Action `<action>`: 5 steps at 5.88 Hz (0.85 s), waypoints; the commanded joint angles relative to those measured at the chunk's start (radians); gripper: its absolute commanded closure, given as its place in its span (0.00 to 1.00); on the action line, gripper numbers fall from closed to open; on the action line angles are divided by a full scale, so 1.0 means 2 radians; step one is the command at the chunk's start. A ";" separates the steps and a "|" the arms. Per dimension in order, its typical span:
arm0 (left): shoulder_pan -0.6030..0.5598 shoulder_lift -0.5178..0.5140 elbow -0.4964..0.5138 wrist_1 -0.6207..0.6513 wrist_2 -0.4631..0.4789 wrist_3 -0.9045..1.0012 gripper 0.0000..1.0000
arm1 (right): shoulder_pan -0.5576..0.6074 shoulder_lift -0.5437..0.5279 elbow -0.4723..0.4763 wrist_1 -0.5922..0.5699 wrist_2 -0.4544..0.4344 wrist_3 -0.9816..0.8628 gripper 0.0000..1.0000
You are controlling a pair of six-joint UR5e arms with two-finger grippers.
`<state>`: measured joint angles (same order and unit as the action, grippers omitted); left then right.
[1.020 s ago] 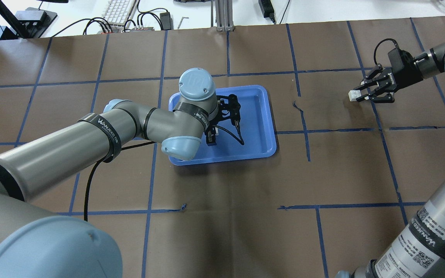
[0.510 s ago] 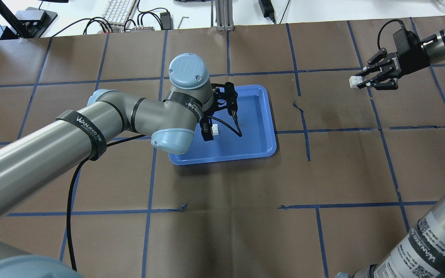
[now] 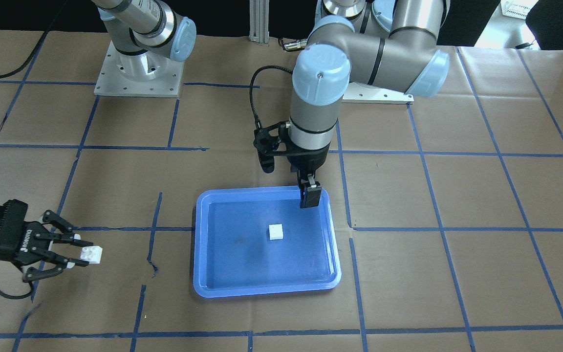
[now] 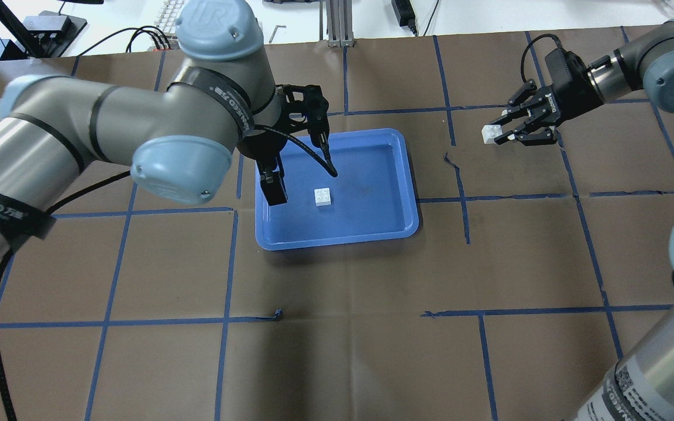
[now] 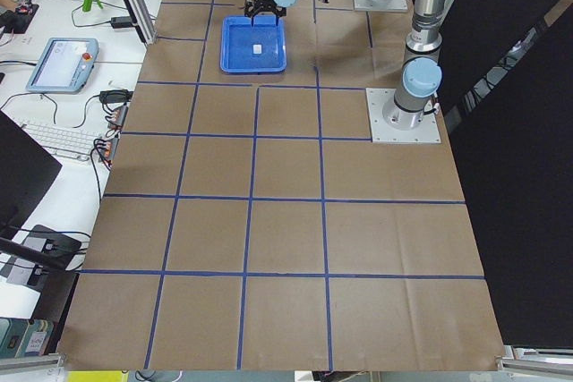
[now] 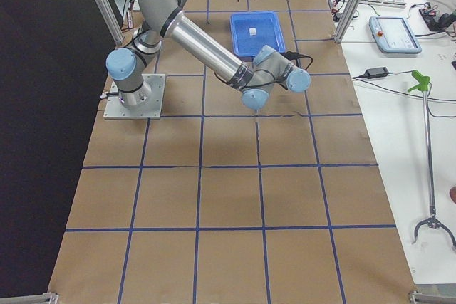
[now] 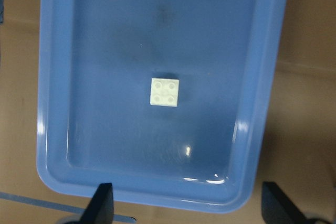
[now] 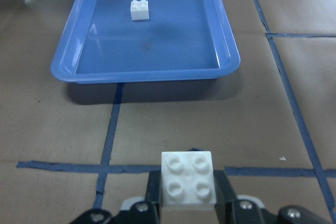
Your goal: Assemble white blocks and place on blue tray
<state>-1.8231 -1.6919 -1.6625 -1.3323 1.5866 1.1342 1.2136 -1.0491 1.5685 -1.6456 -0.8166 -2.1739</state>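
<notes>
The left gripper [image 7: 189,208] hung over the left edge of the large rectangular blue plastic tray [image 4: 412,193], its jaws spread wide and empty. One small white studded plastic brick [image 4: 322,197] sat studs-up near the tray's middle, touching neither gripper. Well to the tray's right, the right gripper [image 4: 504,135] was clamped on the second white studded brick [image 4: 491,133], above the brown paper-covered table [image 4: 372,327].

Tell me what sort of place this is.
Most likely a robotics lab workcell. A left arm and a right arm are bolted to a table papered brown and gridded with blue tape. A keyboard and a teach pendant sit on the side bench.
</notes>
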 commanded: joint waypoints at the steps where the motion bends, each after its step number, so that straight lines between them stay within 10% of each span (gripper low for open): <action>1: 0.008 0.046 0.046 -0.103 -0.002 -0.044 0.01 | 0.072 -0.008 0.019 -0.018 0.031 0.017 0.76; 5: 0.071 0.074 0.048 -0.099 -0.001 -0.470 0.01 | 0.178 0.001 0.120 -0.345 0.031 0.297 0.76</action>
<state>-1.7247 -1.5512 -1.5670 -1.5343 1.5885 0.4177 1.5261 -1.0531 1.7499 -2.1767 -0.7538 -1.6951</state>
